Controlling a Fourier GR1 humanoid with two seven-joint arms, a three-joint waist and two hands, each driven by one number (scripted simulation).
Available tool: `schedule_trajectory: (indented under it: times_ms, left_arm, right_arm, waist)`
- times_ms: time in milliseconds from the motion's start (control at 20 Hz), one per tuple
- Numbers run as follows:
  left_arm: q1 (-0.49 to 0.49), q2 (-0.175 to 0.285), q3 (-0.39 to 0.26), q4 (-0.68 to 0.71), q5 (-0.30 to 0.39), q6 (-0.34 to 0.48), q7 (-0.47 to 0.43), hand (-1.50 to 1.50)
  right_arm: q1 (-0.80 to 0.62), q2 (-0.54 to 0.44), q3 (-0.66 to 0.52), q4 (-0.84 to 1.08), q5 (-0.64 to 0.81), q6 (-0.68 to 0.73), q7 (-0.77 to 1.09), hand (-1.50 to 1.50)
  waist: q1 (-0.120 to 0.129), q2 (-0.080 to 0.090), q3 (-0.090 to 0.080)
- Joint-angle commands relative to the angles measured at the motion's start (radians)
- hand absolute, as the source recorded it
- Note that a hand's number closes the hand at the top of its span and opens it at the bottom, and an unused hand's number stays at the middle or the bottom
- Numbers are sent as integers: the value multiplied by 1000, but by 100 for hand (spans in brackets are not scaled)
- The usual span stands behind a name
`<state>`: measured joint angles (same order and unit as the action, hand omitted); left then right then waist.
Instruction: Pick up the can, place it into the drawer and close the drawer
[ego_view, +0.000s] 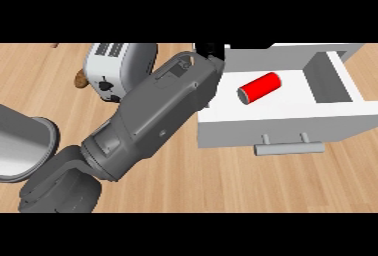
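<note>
Can (259, 88) lies diagonally inside the open drawer (280, 126), just right of the left hand (210, 49), whether open or closed I cannot tell

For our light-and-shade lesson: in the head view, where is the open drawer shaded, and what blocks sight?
Head view: the drawer has a white floor but grey-shaded front face and right inner wall; the red can shows no glare; the forearm hides the drawer's left edge and most of the left robot hand.
</note>
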<state>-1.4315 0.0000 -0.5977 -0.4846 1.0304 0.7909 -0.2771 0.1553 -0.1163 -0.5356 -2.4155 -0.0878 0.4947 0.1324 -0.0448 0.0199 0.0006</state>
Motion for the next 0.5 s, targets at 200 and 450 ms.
schedule_trajectory:
  times_ms: [200,450]
  left_arm:
    - [57,0,-23,-64,45,34,-31,-150]
    - [-29,0,2,-32,-2,29,69,-150]
  right_arm:
    - [-146,10,244,66,430,-49,-36,-150]
    - [-229,8,366,206,683,-147,-117,-150]
  waist:
    - [23,-5,0]
    - [59,-15,0]
